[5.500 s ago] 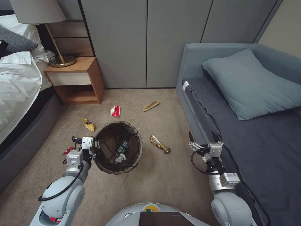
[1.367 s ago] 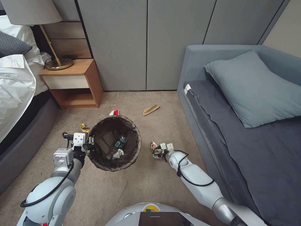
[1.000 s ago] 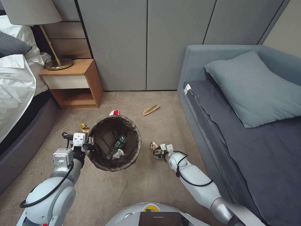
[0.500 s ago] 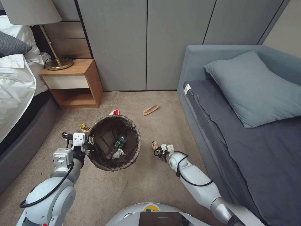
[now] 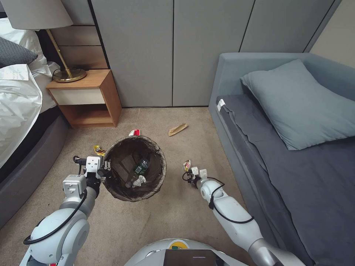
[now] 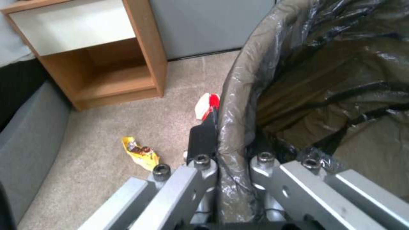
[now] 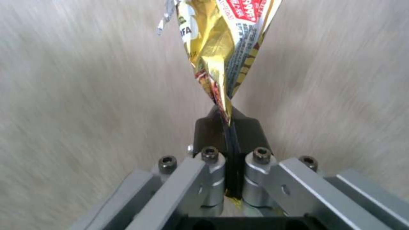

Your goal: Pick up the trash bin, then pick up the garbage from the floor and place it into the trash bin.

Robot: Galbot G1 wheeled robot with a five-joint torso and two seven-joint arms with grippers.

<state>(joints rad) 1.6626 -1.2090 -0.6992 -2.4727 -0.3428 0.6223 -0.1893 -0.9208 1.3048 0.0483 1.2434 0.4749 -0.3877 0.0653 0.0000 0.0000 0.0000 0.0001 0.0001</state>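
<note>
Glossy white rounded arms, black looping cables, silver tool [image 7: 230, 127] links with dark screws, black fingertips [image 7: 209, 129]

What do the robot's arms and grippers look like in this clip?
Both arms are glossy white-grey shells with silver metal wrist joints and looped black cables. The left gripper and right gripper have silver, bolted finger linkages ending in black fingertips. A silver box-shaped module sits at the left wrist.

The trash bin [image 5: 134, 168] is showing a dark brown-black liner, with a green-labelled clear bottle [image 5: 138, 169] and white tissue [image 5: 139, 180] lying inside. The snack wrapper [image 7: 221, 41] is gleaming gold-yellow with a red printed patch. A yellow wrapper [image 6: 140, 153] and a red-white carton [image 6: 207, 103] are lying on the beige carpet [image 5: 177, 214].
</note>
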